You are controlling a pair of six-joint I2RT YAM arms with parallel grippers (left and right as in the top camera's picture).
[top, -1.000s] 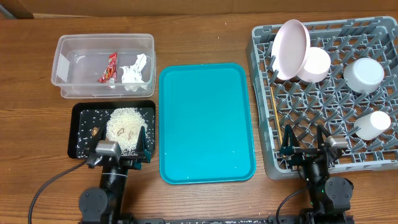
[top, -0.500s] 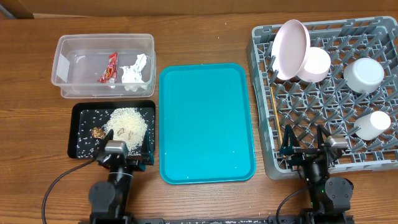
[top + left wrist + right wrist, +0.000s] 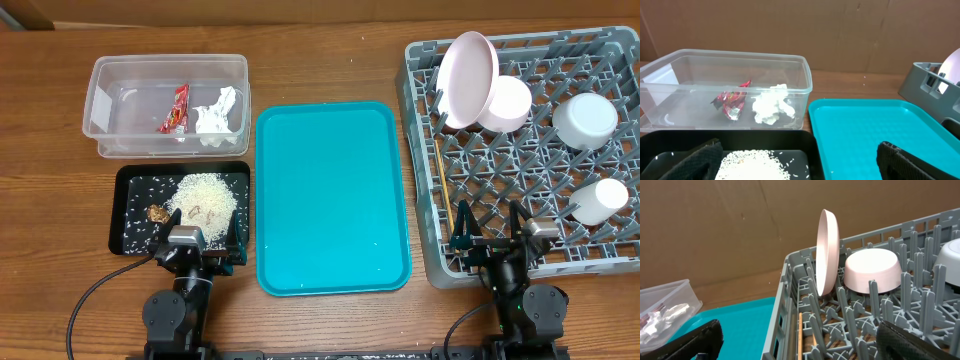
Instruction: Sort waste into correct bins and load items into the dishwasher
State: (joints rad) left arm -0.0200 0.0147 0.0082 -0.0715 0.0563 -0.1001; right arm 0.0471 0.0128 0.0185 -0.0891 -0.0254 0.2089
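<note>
I'm holding left gripper (image 3: 200, 248) wide open, empty, at black tray's (image 3: 117, 214) near edge; right gripper (image 3: 490, 234) likewise at dish rack's (image 3: 418, 150) front edge.

Left of teal tray (image 3: 330, 200), wrapper (image 3: 175, 108) and napkin (image 3: 215, 112) are held in clear tub (image 3: 110, 70), rice (image 3: 205, 195) in black tray (image 3: 116, 212); plate (image 3: 468, 65) is racked right.

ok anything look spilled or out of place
Nothing stands out. The rice is scattered, but inside the black tray; the red wrapper and napkin sit in the clear tub, and the pale pink plate stands on edge in the grey rack.
</note>
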